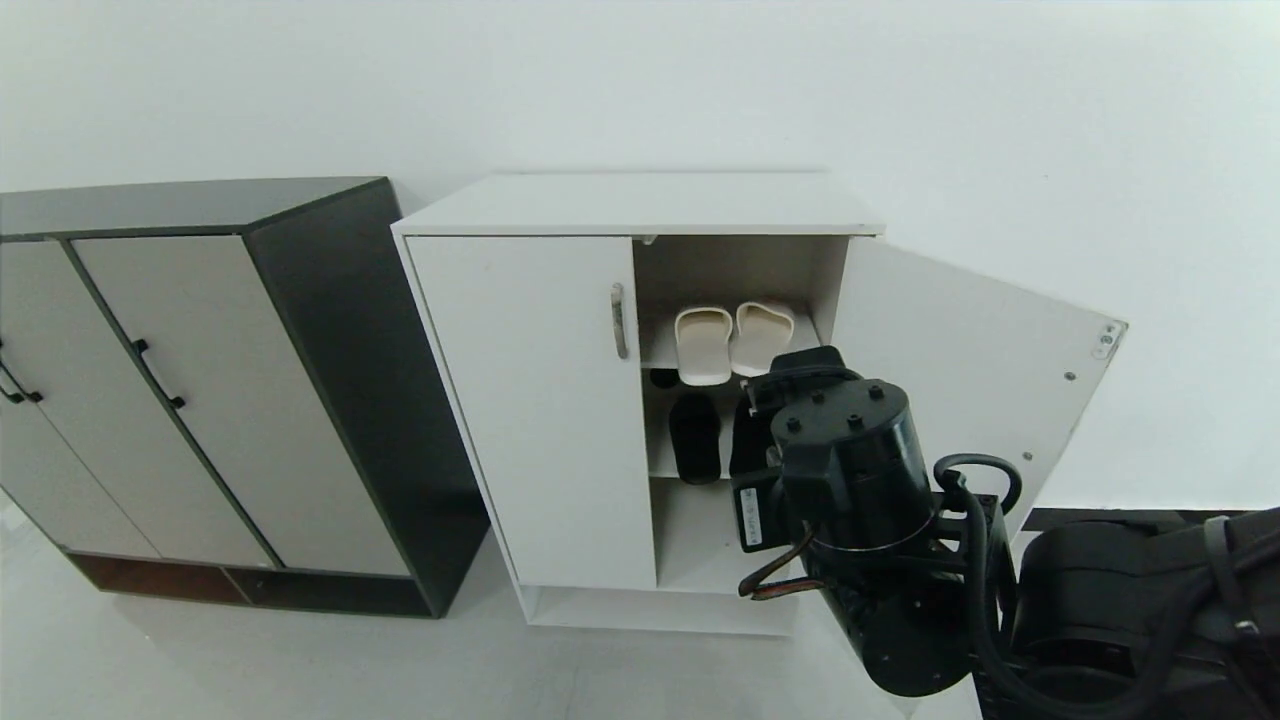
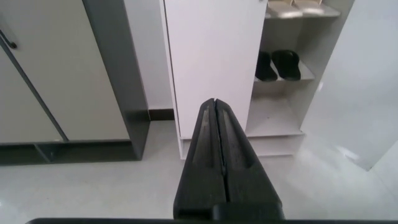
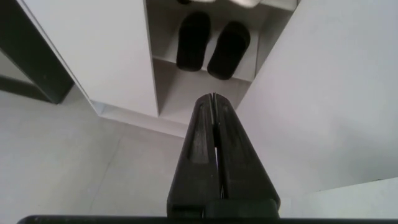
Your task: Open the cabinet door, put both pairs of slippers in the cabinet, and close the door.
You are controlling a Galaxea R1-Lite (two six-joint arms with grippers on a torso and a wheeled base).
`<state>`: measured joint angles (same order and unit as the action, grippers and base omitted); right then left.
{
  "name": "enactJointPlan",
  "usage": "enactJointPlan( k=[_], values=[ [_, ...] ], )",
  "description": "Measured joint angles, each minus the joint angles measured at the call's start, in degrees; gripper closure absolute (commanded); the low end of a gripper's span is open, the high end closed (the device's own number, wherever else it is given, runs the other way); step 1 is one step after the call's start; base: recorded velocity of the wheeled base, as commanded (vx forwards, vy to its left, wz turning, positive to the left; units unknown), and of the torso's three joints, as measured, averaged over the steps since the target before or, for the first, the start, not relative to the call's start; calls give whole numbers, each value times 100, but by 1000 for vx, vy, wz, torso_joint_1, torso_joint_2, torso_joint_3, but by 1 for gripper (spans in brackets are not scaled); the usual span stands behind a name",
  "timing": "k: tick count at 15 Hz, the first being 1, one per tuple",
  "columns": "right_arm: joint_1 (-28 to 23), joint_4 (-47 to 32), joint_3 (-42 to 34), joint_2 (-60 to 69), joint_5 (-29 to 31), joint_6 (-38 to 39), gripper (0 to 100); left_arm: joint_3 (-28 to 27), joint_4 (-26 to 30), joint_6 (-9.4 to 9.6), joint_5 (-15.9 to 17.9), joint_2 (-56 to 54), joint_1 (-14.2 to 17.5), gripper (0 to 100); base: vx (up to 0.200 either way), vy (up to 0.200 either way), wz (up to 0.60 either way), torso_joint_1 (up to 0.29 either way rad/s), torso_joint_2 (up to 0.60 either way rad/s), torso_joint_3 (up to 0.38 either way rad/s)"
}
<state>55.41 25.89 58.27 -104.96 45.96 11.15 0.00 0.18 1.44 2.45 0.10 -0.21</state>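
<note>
Behind the right arm (image 1: 850, 470), one black slipper (image 1: 748, 445) sits half hidden.

grey-doored dark cabinet (image 1: 200, 400), white wall (image 1: 1000, 120), pale floor (image 1: 250, 660)

Bright, even, diffuse indoor light. The wall (image 1: 950, 110) is washed pale. The white cabinet (image 1: 530, 420) is shaded inside, darkest high up. Soft glare patch on the floor (image 2: 93, 186). Head view bows toward its edges, so the dark cabinet (image 1: 330, 360) leans.

Before my right gripper (image 3: 214, 99) stands the cabinet (image 1: 640, 205): inside it, upper slippers (image 1: 733, 340) lie above lower slippers (image 1: 695, 437); its open door (image 1: 960, 370) hangs right, a second cabinet (image 1: 200, 400) left.
</note>
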Motion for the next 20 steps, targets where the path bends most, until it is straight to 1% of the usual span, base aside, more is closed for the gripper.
enactJointPlan(
  k=[10,20],
  values=[
    [-6,-1,-39,0,0,1,100,0,0,1,0,0,2,100,0,0,0,181,-493,-313],
    [-6,-6,-45,-2,0,0,100,0,-2,1,1,0,2,100,0,0,0,242,-565,-325]
  ],
)
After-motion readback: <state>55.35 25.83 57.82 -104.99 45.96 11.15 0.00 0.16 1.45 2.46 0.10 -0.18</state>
